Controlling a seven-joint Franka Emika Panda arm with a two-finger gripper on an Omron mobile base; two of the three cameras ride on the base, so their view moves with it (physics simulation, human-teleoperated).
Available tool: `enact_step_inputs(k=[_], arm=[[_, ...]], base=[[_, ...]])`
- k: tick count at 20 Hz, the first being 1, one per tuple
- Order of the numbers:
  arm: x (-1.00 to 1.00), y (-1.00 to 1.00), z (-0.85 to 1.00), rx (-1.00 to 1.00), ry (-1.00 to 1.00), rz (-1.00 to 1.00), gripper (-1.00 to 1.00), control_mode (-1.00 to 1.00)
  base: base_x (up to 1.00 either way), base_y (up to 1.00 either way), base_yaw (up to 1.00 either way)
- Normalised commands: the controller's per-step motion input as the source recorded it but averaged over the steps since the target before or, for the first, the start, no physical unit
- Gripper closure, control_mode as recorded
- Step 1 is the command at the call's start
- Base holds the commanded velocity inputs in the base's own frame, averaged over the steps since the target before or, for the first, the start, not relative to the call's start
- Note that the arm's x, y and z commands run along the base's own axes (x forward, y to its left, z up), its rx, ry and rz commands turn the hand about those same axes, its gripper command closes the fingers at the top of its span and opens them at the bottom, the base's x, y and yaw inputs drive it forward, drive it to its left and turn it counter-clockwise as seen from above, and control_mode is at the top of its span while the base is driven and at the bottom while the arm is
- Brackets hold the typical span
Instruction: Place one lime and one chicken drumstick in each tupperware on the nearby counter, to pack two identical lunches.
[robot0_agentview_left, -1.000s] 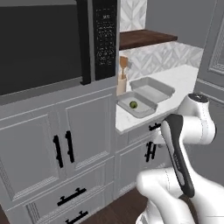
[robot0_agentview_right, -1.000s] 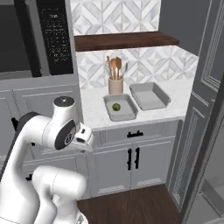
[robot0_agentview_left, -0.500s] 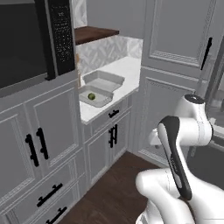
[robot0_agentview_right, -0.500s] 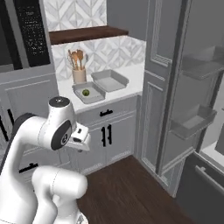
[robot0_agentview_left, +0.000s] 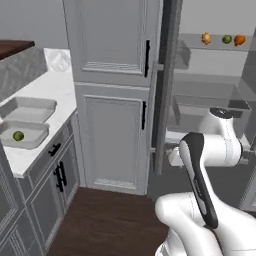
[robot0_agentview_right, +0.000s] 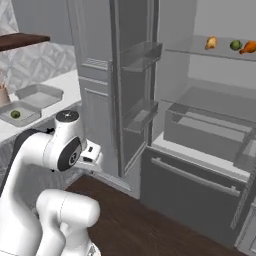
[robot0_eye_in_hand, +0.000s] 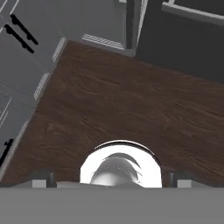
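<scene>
Two light-grey tupperware trays sit side by side on the white counter (robot0_agentview_left: 37, 92) at the left. The nearer tupperware (robot0_agentview_left: 33, 138) (robot0_agentview_right: 25, 117) holds one lime (robot0_agentview_left: 18, 135) (robot0_agentview_right: 15, 114). The farther tupperware (robot0_agentview_left: 27, 109) (robot0_agentview_right: 40, 95) looks empty. On an upper shelf of the open fridge lie a tan chicken drumstick (robot0_agentview_left: 205, 38) (robot0_agentview_right: 211, 43), a second lime (robot0_agentview_left: 227, 39) (robot0_agentview_right: 235, 45) and an orange piece (robot0_agentview_left: 239, 40) (robot0_agentview_right: 248, 47). My gripper (robot0_eye_in_hand: 111, 177) points down at the wooden floor, open, with nothing between its fingertips (robot0_eye_in_hand: 41, 175), far from both counter and shelf.
A tall grey pantry cabinet (robot0_agentview_left: 115, 95) stands between the counter and the fridge. The fridge door (robot0_agentview_right: 135, 85) hangs open with bare door racks. Below the shelves is a dark freezer drawer (robot0_agentview_right: 195, 185). Dark wooden floor (robot0_eye_in_hand: 127, 100) lies open in front of me.
The whole picture has swung from the microwave and counter toward the open fridge, so the base has moved. The trays and lime stay as they were. My gripper stays open.
</scene>
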Motion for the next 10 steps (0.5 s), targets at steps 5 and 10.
enact_step_inputs(k=[5, 10], arm=[[0.00, 0.00, 0.00, 0.00, 0.00, 0.00, -1.00, 1.00], [0.00, 0.00, 0.00, 0.00, 0.00, 0.00, -1.00, 1.00]], base=[[0.56, -0.63, -0.58], [1.00, -0.25, -0.33]])
